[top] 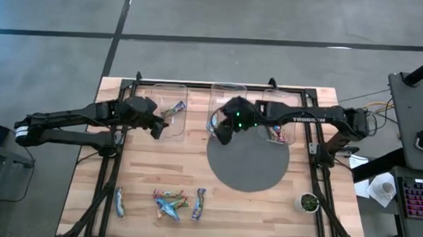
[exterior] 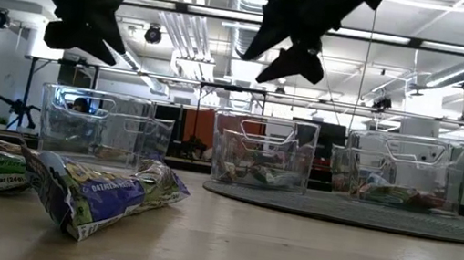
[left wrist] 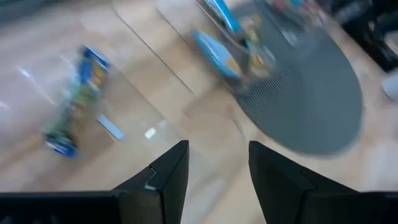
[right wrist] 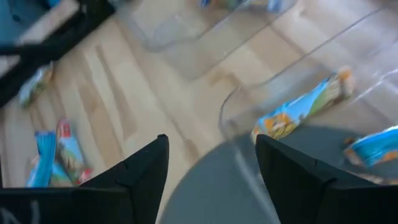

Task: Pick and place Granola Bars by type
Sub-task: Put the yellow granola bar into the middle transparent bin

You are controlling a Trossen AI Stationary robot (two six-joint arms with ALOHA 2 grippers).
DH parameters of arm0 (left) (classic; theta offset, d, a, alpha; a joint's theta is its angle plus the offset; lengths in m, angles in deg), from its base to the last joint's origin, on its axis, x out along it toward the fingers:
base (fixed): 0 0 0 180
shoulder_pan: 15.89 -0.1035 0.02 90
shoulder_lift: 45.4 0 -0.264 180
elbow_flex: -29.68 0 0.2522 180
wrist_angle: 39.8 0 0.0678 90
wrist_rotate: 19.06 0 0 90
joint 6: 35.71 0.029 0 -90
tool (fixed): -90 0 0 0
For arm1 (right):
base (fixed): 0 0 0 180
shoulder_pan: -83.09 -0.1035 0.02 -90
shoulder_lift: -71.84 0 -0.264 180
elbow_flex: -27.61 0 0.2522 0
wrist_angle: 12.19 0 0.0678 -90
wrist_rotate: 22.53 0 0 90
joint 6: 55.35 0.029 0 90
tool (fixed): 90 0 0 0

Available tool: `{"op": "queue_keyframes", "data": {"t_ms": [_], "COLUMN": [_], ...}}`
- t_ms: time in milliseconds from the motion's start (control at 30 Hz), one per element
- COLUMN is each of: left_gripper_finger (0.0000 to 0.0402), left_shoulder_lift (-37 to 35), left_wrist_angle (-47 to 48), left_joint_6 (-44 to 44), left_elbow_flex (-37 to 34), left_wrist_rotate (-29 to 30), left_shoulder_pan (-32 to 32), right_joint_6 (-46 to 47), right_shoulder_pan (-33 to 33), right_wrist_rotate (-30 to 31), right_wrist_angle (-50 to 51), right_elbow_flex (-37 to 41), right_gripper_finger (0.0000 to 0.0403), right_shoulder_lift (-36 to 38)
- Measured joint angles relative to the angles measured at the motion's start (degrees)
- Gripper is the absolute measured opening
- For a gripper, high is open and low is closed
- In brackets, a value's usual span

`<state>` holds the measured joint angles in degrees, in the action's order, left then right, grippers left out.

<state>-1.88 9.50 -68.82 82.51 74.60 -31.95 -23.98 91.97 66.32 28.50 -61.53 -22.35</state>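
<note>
Three clear bins stand in a row along the far side of the wooden desk (top: 158,170). The left hand (top: 155,125) hangs above the near edge of the left bin (top: 166,116), its two fingers (left wrist: 168,177) spread apart with nothing between them. One granola bar (top: 174,109) lies inside that bin, blue and green in its wrapper.

The right hand (top: 221,133) hangs over the near edge of the middle bin (top: 227,105), just where the round grey mat (top: 249,168) begins. Its fingers are likewise parted and hold nothing. Bars in blue and orange wrappers (right wrist: 301,112) lie in the middle bin, and more bars (top: 277,133) rest in the right bin (top: 284,111).

A loose group of bars (top: 169,202) still waits near the front edge of the desk, with one blue bar (top: 119,201) apart to the left and another (top: 199,203) just to the right.
</note>
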Motion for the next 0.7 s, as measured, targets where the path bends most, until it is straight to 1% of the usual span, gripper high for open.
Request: {"op": "queue_keyframes", "data": {"t_ms": [133, 200, 267, 333, 533, 700], "left_gripper_finger": [0.0149, 0.0149, 0.0149, 0.0149, 0.0149, 0.0149], "left_shoulder_lift": [0.0, 0.0, 0.01, 0.15, 1.05, 2.01], "left_wrist_angle": [4.12, 6.34, 8.12, 9.0, 9.08, 9.08], "left_joint_6": [0.51, 1.3, 2.41, 3.09, 3.33, 0.9], "left_elbow_flex": [0.0, 0.0, 0.0, 0.0, 0.0, 0.0], "left_wrist_rotate": [-7.75, -8.9, -8.54, -6.86, 1.72, 7.03], "left_shoulder_pan": [1.32, 3.4, 6.52, 10.27, 22.65, 29.94], "right_joint_6": [2.08, 3.68, 5.57, 7.42, 12.62, 17.94], "right_shoulder_pan": [-3.13, -4.3, -5.17, -5.83, -8.82, -11.63], "right_wrist_rotate": [0.8, 1.22, 1.39, 1.59, 2.42, 7.86], "right_wrist_angle": [1.48, 1.58, 1.58, 1.58, 1.56, 1.56], "right_elbow_flex": [0.1, 0.11, 0.13, 0.14, 0.17, 0.17], "right_gripper_finger": [0.023, 0.0231, 0.0231, 0.0231, 0.0231, 0.0231], "right_shoulder_lift": [0.0, 0.0, 0.0, 0.0, 0.0, 0.0]}}
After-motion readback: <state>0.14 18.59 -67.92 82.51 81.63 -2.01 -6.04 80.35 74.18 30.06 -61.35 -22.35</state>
